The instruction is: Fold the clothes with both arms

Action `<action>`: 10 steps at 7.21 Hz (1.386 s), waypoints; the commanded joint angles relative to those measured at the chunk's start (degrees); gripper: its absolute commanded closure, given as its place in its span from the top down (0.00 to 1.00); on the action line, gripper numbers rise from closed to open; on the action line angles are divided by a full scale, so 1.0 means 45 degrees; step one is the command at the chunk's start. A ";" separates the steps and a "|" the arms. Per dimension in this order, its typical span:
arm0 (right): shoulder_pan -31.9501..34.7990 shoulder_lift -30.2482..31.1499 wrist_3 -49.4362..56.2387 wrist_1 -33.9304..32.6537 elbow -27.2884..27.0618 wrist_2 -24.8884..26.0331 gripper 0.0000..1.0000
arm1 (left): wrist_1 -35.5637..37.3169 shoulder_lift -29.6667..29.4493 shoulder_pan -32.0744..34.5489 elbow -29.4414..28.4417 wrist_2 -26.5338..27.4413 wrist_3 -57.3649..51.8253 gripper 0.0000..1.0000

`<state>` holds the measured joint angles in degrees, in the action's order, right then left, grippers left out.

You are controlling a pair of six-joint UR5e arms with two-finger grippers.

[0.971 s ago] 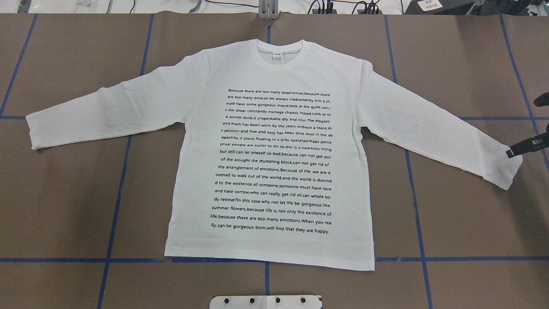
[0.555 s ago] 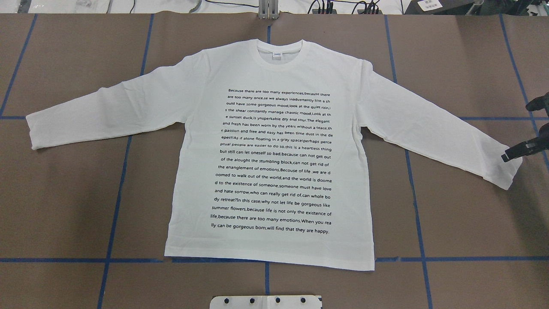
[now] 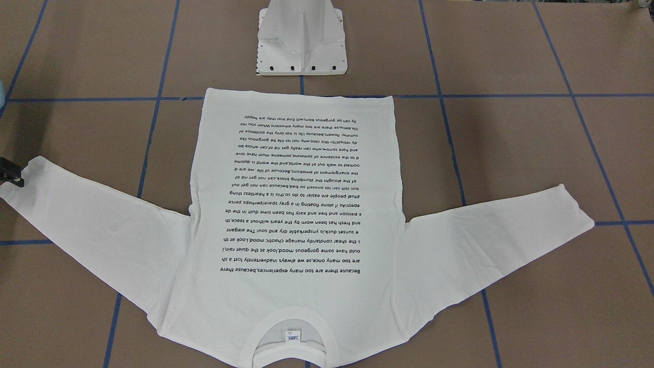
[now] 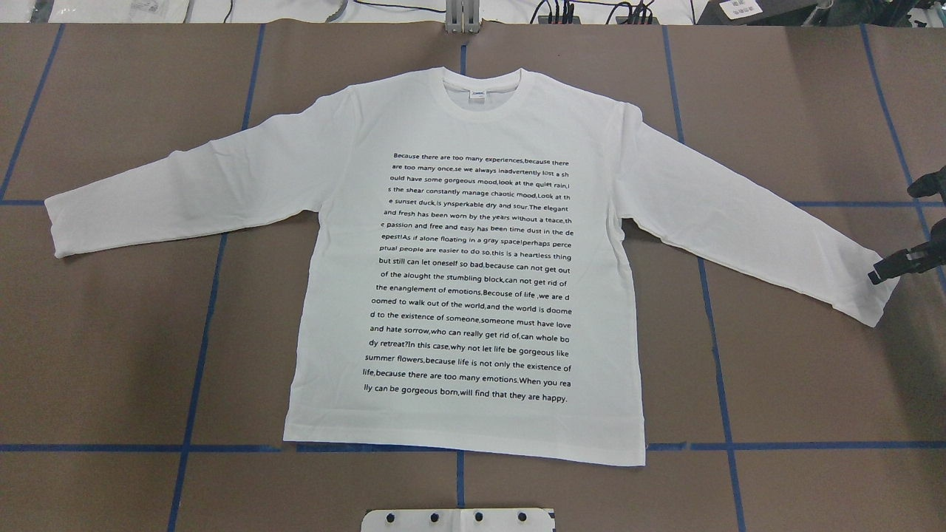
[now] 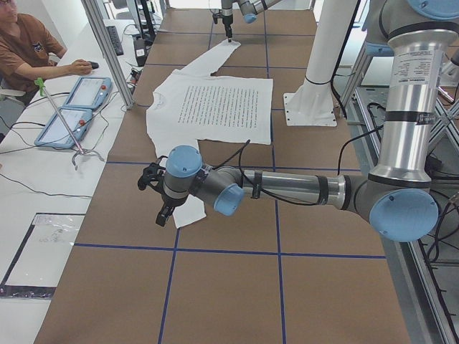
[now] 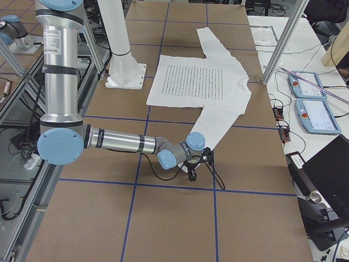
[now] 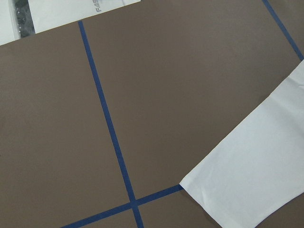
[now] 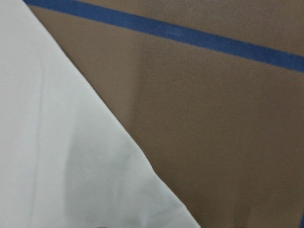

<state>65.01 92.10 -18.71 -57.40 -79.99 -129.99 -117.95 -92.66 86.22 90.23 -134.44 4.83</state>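
The white long-sleeved shirt lies flat on the table, black text up, collar away from the robot, both sleeves spread out. My right gripper stands open at the view's right edge, its lower finger on the upper corner of that sleeve's cuff. In the front view only that finger shows, at the cuff. The right wrist view is filled with sleeve fabric and table. My left gripper hangs by the other cuff; it is open. That cuff lies below the left wrist camera.
The white pedestal stands just behind the shirt's hem. Blue tape lines cross the brown table. A seated person and two teach pendants are beyond the far table edge, with metal posts along it.
The right gripper's lower finger has shifted slightly toward the robot, onto the cuff's corner. The shirt has stayed flat and in place.
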 commanded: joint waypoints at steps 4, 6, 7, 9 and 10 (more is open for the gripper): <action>-0.0052 -0.0487 -0.1013 -0.0626 -0.0269 0.0097 0.00 | 0.0000 -0.0033 0.0000 -0.0011 -0.0007 0.0000 1.00; -0.0051 -0.0448 -0.1057 -0.0800 -0.1243 -0.0252 0.00 | 0.0000 -0.0053 0.0000 -0.0012 -0.0007 0.0000 1.00; -0.0032 -0.0486 -0.1289 -0.0762 -0.1730 -0.0738 0.00 | 0.0000 -0.0072 0.0000 -0.0031 -0.0007 0.0000 1.00; -0.0071 -0.1243 -0.4652 -0.0780 -0.3368 -0.1737 0.00 | -0.0020 -0.0053 0.0019 -0.0031 0.0013 -0.0020 1.00; -0.0206 -0.2138 -0.6700 -0.0761 -0.3627 -0.2010 0.00 | -0.0020 -0.0053 0.0000 -0.0031 0.0032 -0.0020 1.00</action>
<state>64.56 86.34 -38.76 -60.78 -93.80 -137.32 -118.03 -92.91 86.25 90.09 -134.39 4.78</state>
